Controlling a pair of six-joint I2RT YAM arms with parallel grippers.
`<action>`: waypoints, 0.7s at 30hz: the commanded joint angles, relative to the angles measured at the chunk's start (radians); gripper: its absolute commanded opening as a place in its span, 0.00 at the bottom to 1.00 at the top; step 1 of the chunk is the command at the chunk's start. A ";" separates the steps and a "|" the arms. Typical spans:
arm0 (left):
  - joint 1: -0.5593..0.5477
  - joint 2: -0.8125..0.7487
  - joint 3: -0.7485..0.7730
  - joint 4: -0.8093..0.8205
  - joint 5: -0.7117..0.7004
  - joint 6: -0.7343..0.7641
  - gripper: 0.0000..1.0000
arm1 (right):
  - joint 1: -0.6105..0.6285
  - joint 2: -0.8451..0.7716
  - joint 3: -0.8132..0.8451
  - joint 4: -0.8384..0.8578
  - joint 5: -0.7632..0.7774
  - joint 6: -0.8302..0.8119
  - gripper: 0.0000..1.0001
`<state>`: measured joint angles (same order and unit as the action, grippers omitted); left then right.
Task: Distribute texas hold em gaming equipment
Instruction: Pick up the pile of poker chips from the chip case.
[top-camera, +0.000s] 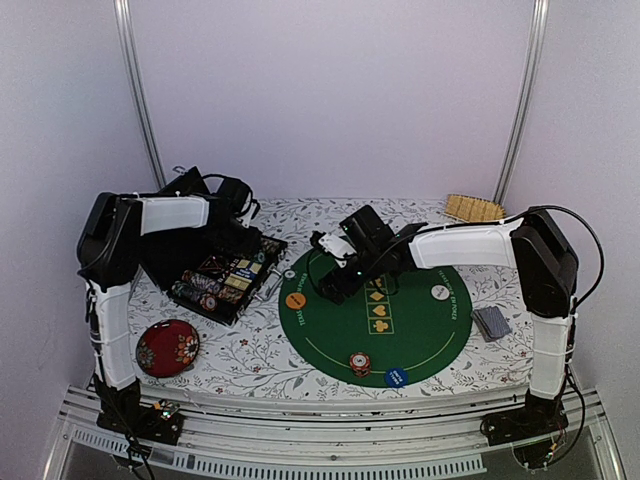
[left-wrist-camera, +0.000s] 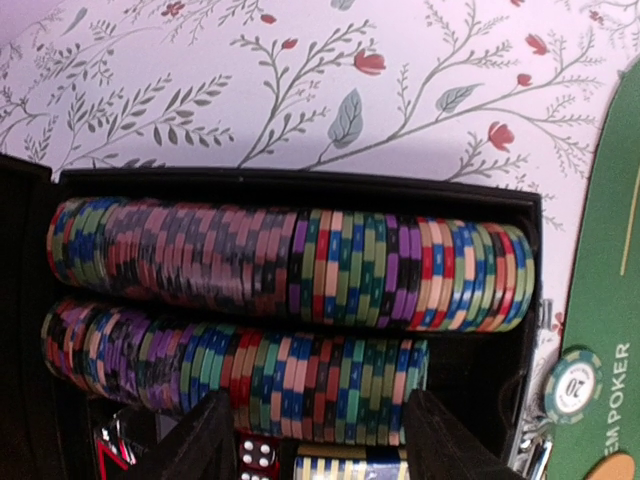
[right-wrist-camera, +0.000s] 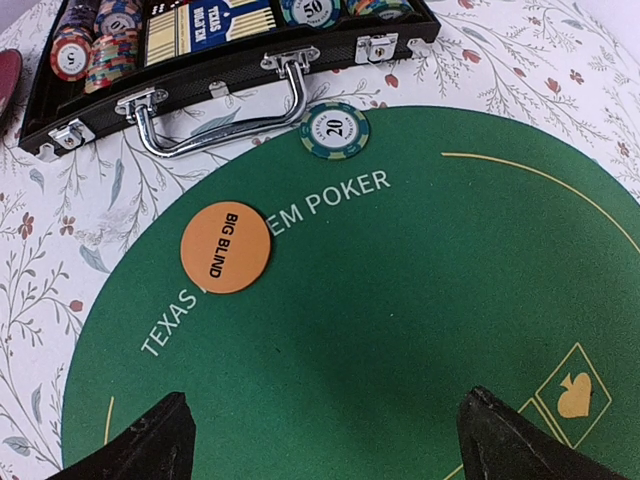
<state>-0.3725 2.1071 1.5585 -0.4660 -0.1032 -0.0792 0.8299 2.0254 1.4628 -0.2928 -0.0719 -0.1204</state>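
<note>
My left gripper (left-wrist-camera: 320, 445) hangs open over the black chip case (top-camera: 222, 277), its fingers (left-wrist-camera: 195, 440) standing either side of part of the near row of striped poker chips (left-wrist-camera: 300, 375); nothing is gripped. A second chip row (left-wrist-camera: 300, 265) lies behind it. Over the green poker mat (top-camera: 400, 340), my right gripper (right-wrist-camera: 320, 440) is open and holds nothing. On the mat lie an orange "Big Blind" disc (right-wrist-camera: 225, 247), a green 20 chip (right-wrist-camera: 335, 130), a white disc (top-camera: 440, 292), a blue disc (top-camera: 396, 377) and a red chip stack (top-camera: 360, 363). A card deck (top-camera: 491, 322) lies right of the mat.
The case's metal handle (right-wrist-camera: 225, 120) faces the mat; red dice (left-wrist-camera: 257, 455) and a boxed deck (right-wrist-camera: 205, 25) sit inside the case. A dark red floral dish (top-camera: 167, 347) lies at the front left, and a tan woven piece (top-camera: 474, 208) at the back right.
</note>
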 joint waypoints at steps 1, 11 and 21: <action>-0.001 -0.028 -0.010 -0.078 -0.017 0.003 0.64 | -0.006 -0.032 -0.018 -0.020 -0.016 0.002 0.93; -0.030 -0.035 -0.040 -0.020 -0.014 0.020 0.67 | -0.006 -0.027 -0.014 -0.023 -0.029 0.003 0.93; -0.054 -0.019 -0.027 0.016 -0.037 0.036 0.60 | -0.005 -0.022 -0.008 -0.032 -0.032 -0.008 0.93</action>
<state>-0.4088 2.0903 1.5379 -0.4793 -0.1295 -0.0650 0.8299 2.0254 1.4590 -0.3145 -0.0895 -0.1204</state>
